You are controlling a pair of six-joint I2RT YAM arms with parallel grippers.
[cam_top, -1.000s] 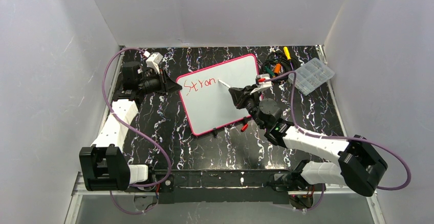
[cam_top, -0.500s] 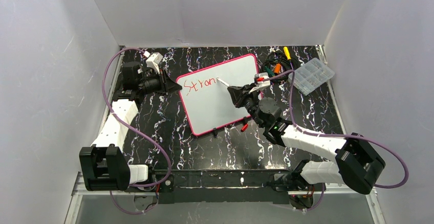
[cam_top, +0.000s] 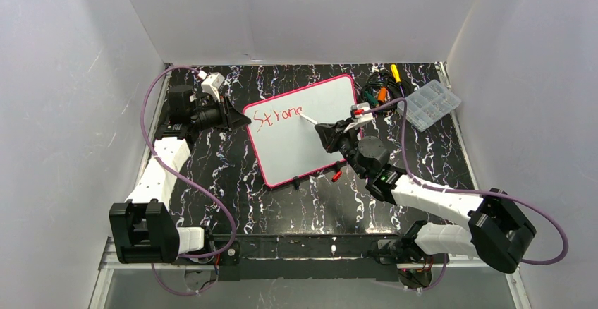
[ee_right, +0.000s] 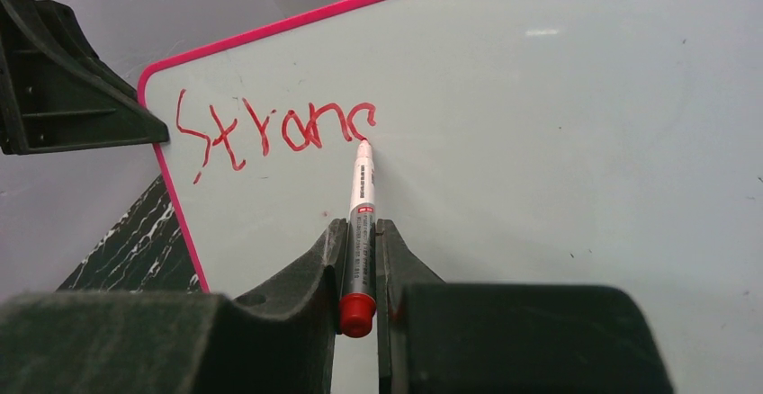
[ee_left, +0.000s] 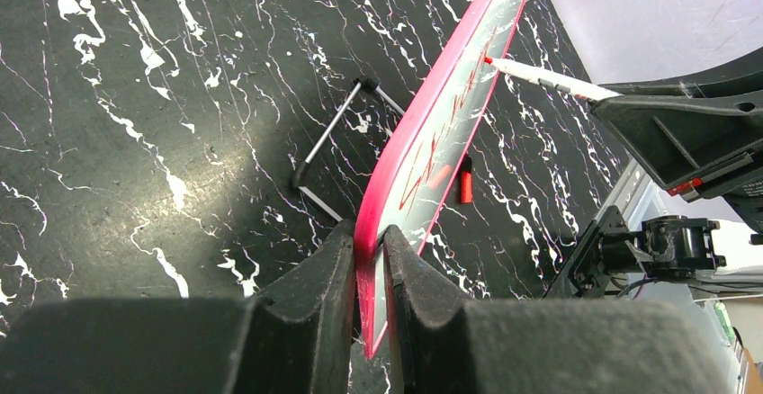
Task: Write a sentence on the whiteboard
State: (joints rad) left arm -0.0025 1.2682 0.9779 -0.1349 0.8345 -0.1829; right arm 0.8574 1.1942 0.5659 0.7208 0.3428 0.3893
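Note:
The whiteboard with a pink-red border lies tilted on the black marbled table. Red marker letters near its upper left read about "Stronc" in the right wrist view. My left gripper is shut on the board's left edge; the left wrist view shows the pink rim pinched between my fingers. My right gripper is shut on a white marker with a red end, its tip touching the board just below the last letter.
A clear plastic compartment box sits at the back right. A tangle of cables and coloured tools lies beside the board's right corner. A small red cap and a black clip lie by the board's near edge.
A further red letter has appeared after "Stron". The marker tip and right gripper have shifted slightly right and down. The left gripper has not moved.

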